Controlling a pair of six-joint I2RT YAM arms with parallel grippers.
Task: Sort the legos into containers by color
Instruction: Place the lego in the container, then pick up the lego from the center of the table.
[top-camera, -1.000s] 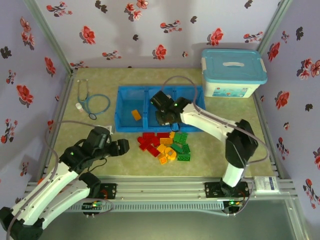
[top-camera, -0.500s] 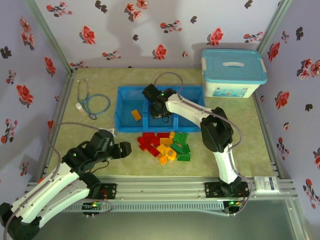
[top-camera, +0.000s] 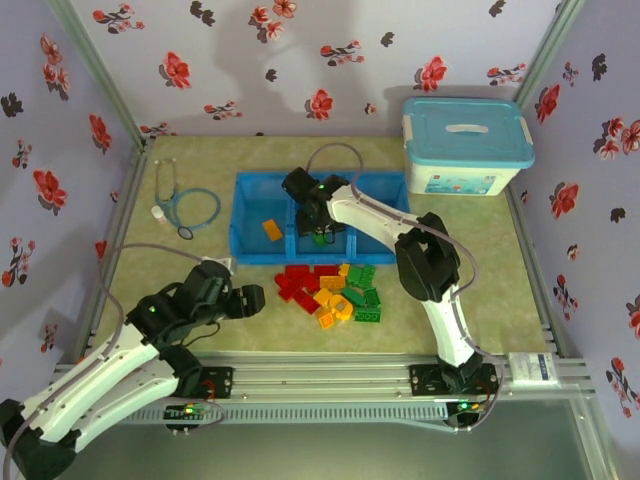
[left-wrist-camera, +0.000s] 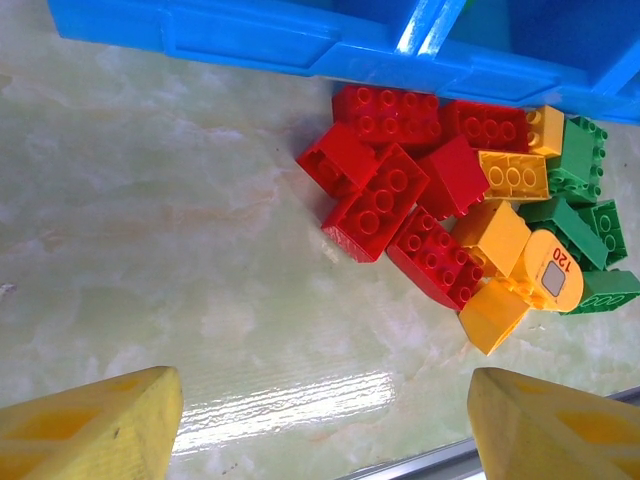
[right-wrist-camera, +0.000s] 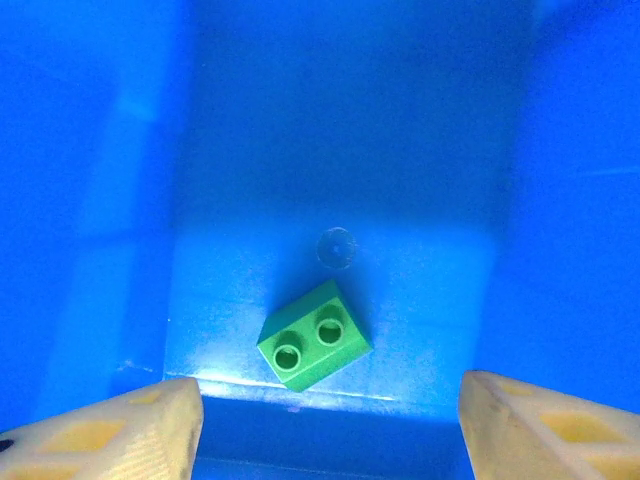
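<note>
The blue tray (top-camera: 256, 251) lies across the middle of the table. My right gripper (top-camera: 317, 226) hangs open over its middle compartment. Below it, a small green two-stud brick (right-wrist-camera: 315, 347) lies loose on the blue floor (right-wrist-camera: 340, 120), between and apart from the cream fingers (right-wrist-camera: 110, 435). An orange brick (top-camera: 272, 229) sits in the left compartment. The remaining red, orange-yellow and green legos (top-camera: 330, 290) are heaped in front of the tray, red ones (left-wrist-camera: 385, 195) to the left. My left gripper (top-camera: 247, 297) is open and empty over bare table, left of the heap (left-wrist-camera: 440, 210).
A white storage box with a light-blue lid (top-camera: 467, 145) stands at the back right. A stethoscope (top-camera: 187, 207) and a small white bottle (top-camera: 158, 212) lie left of the tray. A metal rail (top-camera: 320, 378) runs along the near edge.
The right arm has swung left and back, bringing its gripper over the tray's middle compartment, then lowered it. The left gripper has crept slightly towards the heap.
</note>
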